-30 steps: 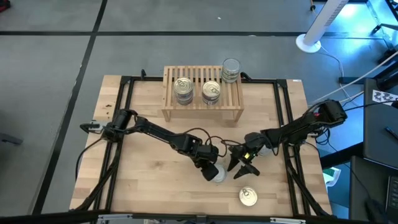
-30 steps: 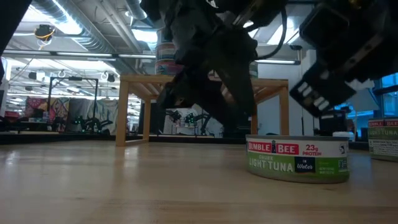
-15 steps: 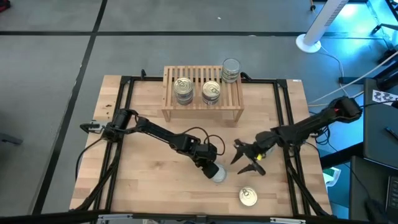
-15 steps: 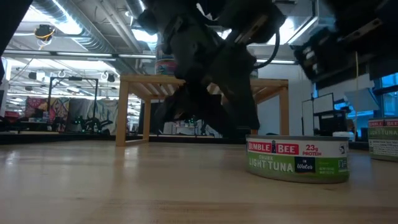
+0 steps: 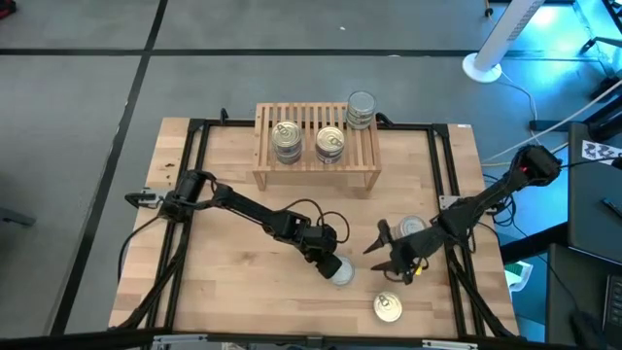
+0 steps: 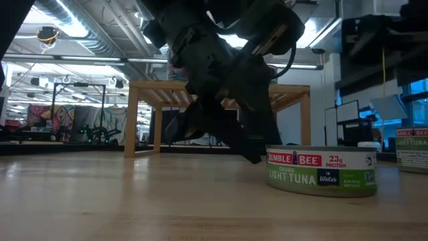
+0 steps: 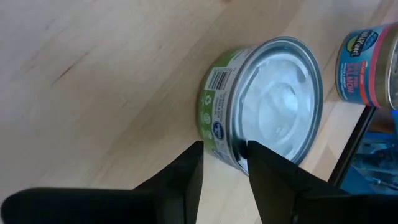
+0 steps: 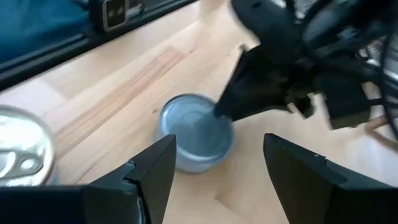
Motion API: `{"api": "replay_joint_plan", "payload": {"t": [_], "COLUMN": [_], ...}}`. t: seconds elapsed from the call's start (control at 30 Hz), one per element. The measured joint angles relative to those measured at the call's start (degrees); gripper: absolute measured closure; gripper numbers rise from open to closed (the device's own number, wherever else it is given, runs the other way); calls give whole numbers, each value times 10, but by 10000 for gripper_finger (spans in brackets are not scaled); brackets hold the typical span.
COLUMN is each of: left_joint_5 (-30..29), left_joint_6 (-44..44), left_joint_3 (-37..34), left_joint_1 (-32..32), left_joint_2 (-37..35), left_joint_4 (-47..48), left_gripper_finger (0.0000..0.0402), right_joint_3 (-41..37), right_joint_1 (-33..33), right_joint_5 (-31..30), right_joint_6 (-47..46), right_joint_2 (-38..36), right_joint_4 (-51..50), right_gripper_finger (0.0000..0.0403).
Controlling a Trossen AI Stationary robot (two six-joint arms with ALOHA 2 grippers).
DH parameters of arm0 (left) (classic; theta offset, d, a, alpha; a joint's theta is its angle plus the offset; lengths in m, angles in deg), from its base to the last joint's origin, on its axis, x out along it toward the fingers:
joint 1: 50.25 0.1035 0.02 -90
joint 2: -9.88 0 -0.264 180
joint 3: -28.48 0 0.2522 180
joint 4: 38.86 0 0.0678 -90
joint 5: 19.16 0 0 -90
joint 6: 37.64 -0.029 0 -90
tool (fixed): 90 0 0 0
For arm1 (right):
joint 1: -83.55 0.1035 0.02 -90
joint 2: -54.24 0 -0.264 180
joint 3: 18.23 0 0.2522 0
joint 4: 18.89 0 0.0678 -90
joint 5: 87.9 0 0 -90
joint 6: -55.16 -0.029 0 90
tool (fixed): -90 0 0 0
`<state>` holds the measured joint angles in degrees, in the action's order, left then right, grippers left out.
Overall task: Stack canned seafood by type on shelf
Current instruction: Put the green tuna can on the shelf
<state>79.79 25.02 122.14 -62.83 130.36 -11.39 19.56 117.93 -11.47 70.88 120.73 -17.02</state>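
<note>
A Bumble Bee tuna can [image 5: 340, 272] with a silver lid stands on the table near its near edge; it also shows as the tuna can [image 6: 319, 171] and the tuna can [image 7: 267, 115]. My left gripper [image 5: 328, 259] [image 7: 225, 163] is at its left side, fingers narrowly apart astride the rim. My right gripper [image 5: 382, 260] [image 8: 219, 146] hovers open just right of it. A gold-lidded can [image 5: 387, 307] and a silver-lidded can [image 5: 411, 227] stand nearby. The shelf [image 5: 316, 160] carries two cans on its slats [image 5: 286, 136] [image 5: 330, 143] and a stack [image 5: 361, 109]. My left gripper is closing on the tuna can's upper rim [image 7: 231, 134], on the side facing the arm. One finger [image 7: 186, 171] lies outside the wall, the other [image 7: 264, 168] over the lid. The fingers slant down from the table's left. The can stands flat on the table.
A salmon can [image 7: 367, 68] stands just beyond the tuna can. Black frame rails [image 5: 447, 185] run along the table's sides. Another tuna can [image 6: 412, 148] stands at the right. Bare wood lies between the shelf and the arms.
My left gripper has tipped lower onto the tuna can's side, fingertips now down at table height. My right gripper has turned and risen slightly, staying open, and has uncovered the silver-lidded can under its arm.
</note>
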Motion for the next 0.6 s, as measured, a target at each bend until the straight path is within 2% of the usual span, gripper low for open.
{"api": "replay_joint_plan", "payload": {"t": [0.13, 0.43, 0.6], "left_joint_5": [0, -1, -6], "left_joint_6": [0, 0, 12], "left_joint_3": [0, 0, 0], "left_joint_1": [0, 0, 0], "left_joint_2": [0, -1, -1], "left_joint_4": [0, -1, 0], "left_gripper_finger": [304, 392, 397], "right_joint_3": [0, 0, 0], "right_joint_1": [5, 5, 5], "right_joint_5": [2, 22, 27], "right_joint_6": [1, 0, 1], "right_joint_2": [26, 87, 106], "right_joint_4": [5, 27, 47], "right_gripper_finger": [159, 159, 159]}}
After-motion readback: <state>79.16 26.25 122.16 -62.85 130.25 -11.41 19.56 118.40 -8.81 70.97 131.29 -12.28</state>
